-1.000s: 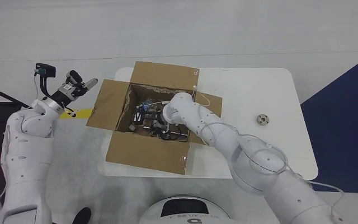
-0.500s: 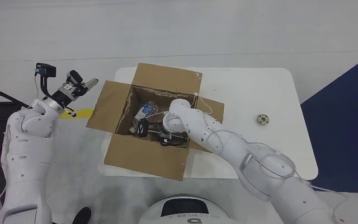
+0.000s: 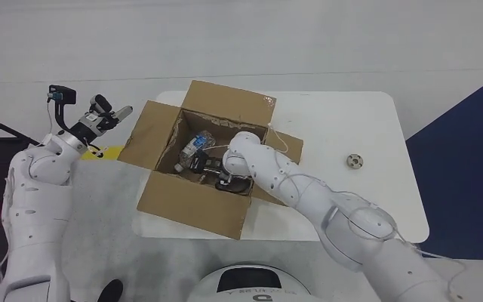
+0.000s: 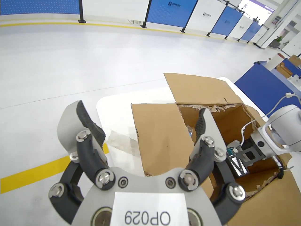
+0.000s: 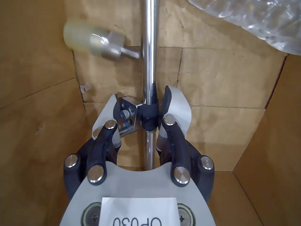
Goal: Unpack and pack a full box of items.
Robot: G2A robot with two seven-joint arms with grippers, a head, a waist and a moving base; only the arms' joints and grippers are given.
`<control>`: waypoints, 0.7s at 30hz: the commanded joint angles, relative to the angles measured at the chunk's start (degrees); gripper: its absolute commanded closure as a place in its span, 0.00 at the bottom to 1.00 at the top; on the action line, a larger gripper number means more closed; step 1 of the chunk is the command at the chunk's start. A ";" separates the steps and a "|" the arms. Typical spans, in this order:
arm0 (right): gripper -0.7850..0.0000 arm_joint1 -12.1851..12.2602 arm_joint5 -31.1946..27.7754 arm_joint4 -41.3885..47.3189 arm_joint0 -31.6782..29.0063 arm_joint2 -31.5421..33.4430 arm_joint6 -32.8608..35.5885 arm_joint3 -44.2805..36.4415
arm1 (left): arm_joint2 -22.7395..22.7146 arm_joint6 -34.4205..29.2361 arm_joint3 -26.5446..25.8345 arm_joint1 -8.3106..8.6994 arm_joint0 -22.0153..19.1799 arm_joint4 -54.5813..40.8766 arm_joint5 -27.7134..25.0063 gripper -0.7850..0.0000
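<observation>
Cardboard box [image 3: 189,208] sits flaps-open on the white surface [image 3: 355,128]. Deep inside it, the right claw [image 5: 141,109] is closing on a chrome rod [image 5: 149,48] beside a clear bottle [image 5: 235,5]. The left claw [image 4: 142,112] hangs beyond the surface's edge, fingers apart.

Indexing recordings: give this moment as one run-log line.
right pincer: closing on metal rod inside box | left pincer: open, outside box | plastic bottle: in box

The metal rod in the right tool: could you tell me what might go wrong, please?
The side knob on the metal rod may snag the box wall. The right tool is still closing around its black collar, so it could swing into the clear bottle. The open left tool isn't steadying the box.
</observation>
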 commanded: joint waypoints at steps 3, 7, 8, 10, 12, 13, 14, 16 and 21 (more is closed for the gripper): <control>0.95 -0.28 0.66 -0.58 0.10 0.28 -1.09 0.50 | 0.00 0.00 0.00 0.00 0.00 0.00 0.00 0.00; 1.00 0.00 0.71 -1.99 -0.35 0.71 -3.09 -0.44 | 0.00 0.00 0.00 0.00 0.00 0.00 0.00 0.00; 1.00 0.20 0.85 -2.55 -0.55 0.89 -3.71 -0.86 | 0.00 0.00 0.00 0.00 0.00 0.00 0.00 0.00; 1.00 0.77 1.77 -4.10 -1.18 1.37 -5.25 -2.21 | 0.00 0.00 0.00 0.00 0.00 0.00 0.00 0.00; 1.00 1.58 2.95 -6.09 -2.20 1.93 -6.74 -4.36 | 0.00 0.00 0.00 0.00 0.00 0.00 0.00 0.00; 1.00 2.08 3.56 -7.20 -2.87 2.29 -7.56 -5.75 | 0.00 0.00 0.00 0.00 0.00 0.00 0.00 0.00; 1.00 2.70 4.16 -8.55 -3.69 2.69 -8.56 -7.35 | 0.00 0.00 0.00 0.00 0.00 0.00 0.00 0.00; 1.00 4.12 5.71 -11.22 -5.60 3.89 -10.17 -10.82 | 0.00 0.00 0.00 0.00 0.00 0.00 0.00 0.00; 1.00 8.20 8.40 -17.98 -11.77 8.15 -12.83 -21.21 | 0.00 0.00 0.00 0.00 0.00 0.00 0.00 0.00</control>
